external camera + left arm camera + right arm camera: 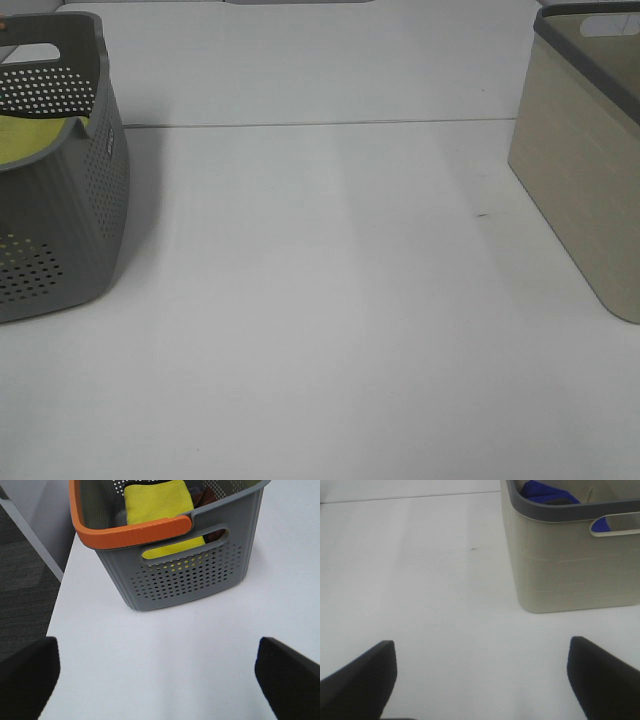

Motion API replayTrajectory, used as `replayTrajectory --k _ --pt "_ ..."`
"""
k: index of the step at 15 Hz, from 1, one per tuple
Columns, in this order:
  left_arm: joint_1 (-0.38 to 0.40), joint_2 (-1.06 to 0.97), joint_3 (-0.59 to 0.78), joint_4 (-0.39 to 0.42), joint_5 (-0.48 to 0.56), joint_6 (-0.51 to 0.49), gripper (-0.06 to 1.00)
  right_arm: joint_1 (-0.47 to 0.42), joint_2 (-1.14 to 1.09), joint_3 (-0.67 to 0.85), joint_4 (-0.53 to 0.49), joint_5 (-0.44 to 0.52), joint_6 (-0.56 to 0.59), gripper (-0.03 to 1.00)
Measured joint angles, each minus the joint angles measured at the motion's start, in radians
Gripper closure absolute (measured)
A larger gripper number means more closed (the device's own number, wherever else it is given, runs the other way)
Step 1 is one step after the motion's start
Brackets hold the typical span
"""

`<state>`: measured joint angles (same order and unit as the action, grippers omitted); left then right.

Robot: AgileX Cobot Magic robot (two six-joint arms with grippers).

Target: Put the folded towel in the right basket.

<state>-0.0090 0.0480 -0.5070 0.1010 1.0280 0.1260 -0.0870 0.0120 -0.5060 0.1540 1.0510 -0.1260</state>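
Opening step; nothing grasped. Left claw and right claw both hang wide open and empty above the worktop. The yellow folded towel lies in the grey perforated basket. Next: left claw must reach in, then transfer to the beige basket.

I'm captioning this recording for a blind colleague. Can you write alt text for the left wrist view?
A grey perforated basket with an orange rim stands on a white table, holding a folded yellow towel that also shows through the handle slot. The left gripper is open, its dark fingers at the near corners, short of the basket and holding nothing.
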Motion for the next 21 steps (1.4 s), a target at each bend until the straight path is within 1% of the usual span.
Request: replayTrajectory --k 4,6,8,11,15,17,21 --pt "0.0 0.0 0.0 0.0 0.0 0.0 -0.04 0.0 -0.015 0.025 -0.068 0.0 0.069 0.08" --pt "0.0 0.0 0.0 0.0 0.0 0.0 -0.04 0.0 -0.015 0.031 -0.106 0.015 0.12 0.08" --pt "0.0 0.0 0.0 0.0 0.0 0.0 -0.04 0.0 -0.015 0.033 -0.116 0.043 0.141 0.08" --pt "0.0 0.0 0.0 0.0 0.0 0.0 -0.04 0.0 -0.015 0.045 -0.117 0.057 0.136 0.08" --pt "0.0 0.0 0.0 0.0 0.0 0.0 -0.04 0.0 -0.015 0.049 -0.067 0.056 0.036 0.08" --pt "0.0 0.0 0.0 0.0 0.0 0.0 -0.04 0.0 -0.015 0.049 -0.054 0.056 0.005 0.08" --pt "0.0 0.0 0.0 0.0 0.0 0.0 -0.04 0.0 -0.015 0.049 -0.065 0.056 0.004 0.08"
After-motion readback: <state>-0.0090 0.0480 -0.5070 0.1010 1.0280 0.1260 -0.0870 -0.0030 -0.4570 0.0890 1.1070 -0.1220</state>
